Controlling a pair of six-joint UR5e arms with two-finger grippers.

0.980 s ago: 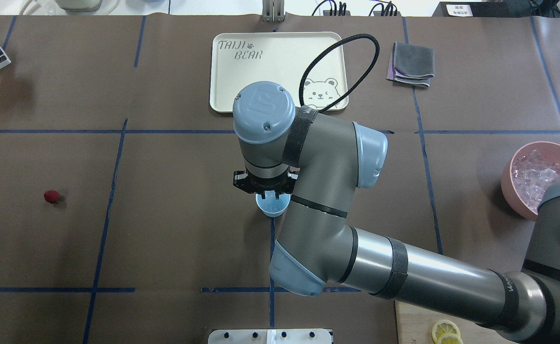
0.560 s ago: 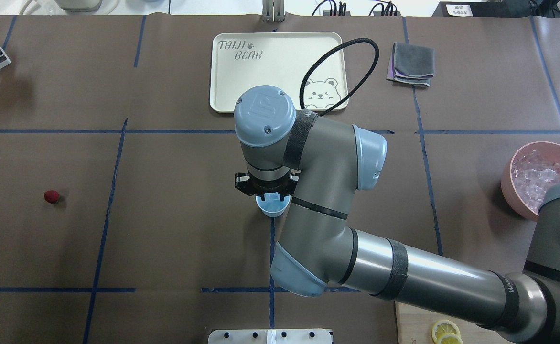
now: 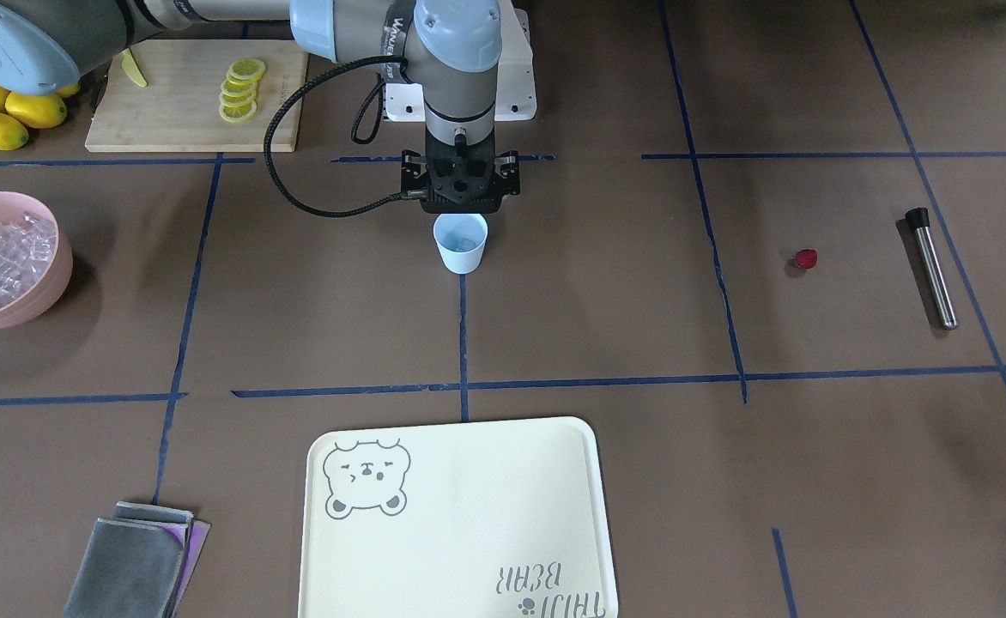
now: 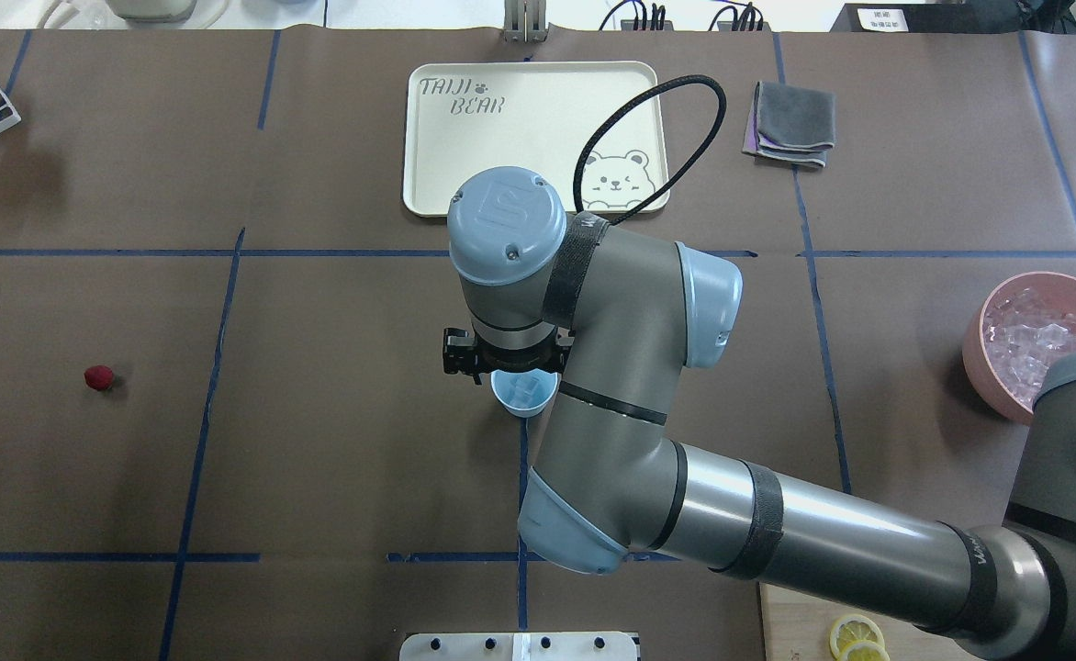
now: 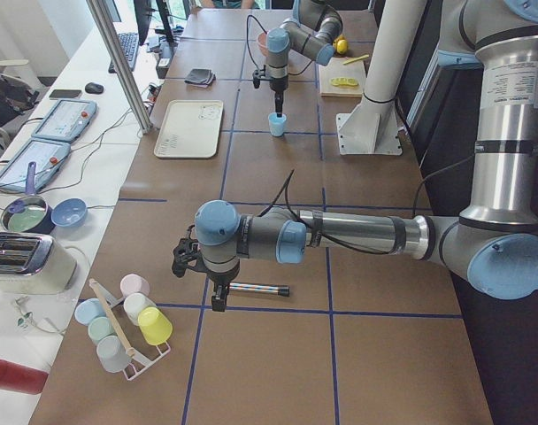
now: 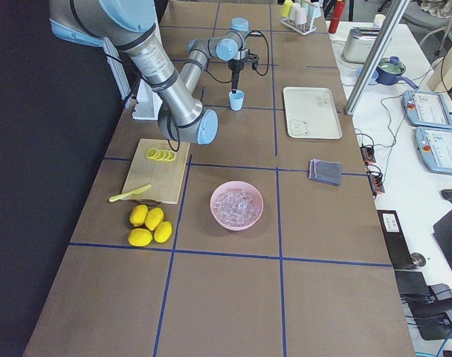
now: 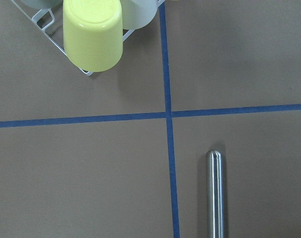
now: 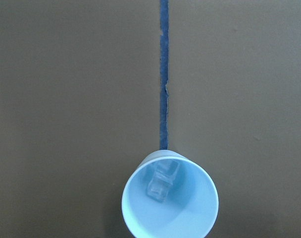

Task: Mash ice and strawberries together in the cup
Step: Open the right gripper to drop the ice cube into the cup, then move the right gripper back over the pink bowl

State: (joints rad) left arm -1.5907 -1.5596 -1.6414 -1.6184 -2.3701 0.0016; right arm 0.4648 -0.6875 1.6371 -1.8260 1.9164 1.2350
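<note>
Exterior front-facing view: the right gripper (image 3: 461, 206) hangs with jaws spread wide just above the cup (image 3: 460, 251). The cup stands mid-table (image 3: 640, 300) and holds two ice cubes (image 3: 463, 243). The strawberry (image 3: 805, 258) lies well apart, toward the table's left end. The left gripper (image 5: 218, 301) hovers there; I cannot tell its opening.

A long table (image 4: 318, 441) covered in matte brown sheeting fills most of every view, marked into large rectangles by blue tape lines (image 4: 218, 367). In the exterior left view a white workbench (image 5: 92, 177) runs down the left of the frame beside the table, with a slanting metal post (image 5: 119, 62) at its edge. In the exterior right view the left edge is a black, unlit area (image 6: 25, 186). Lighting is bright and even, with soft shadows.
</note>
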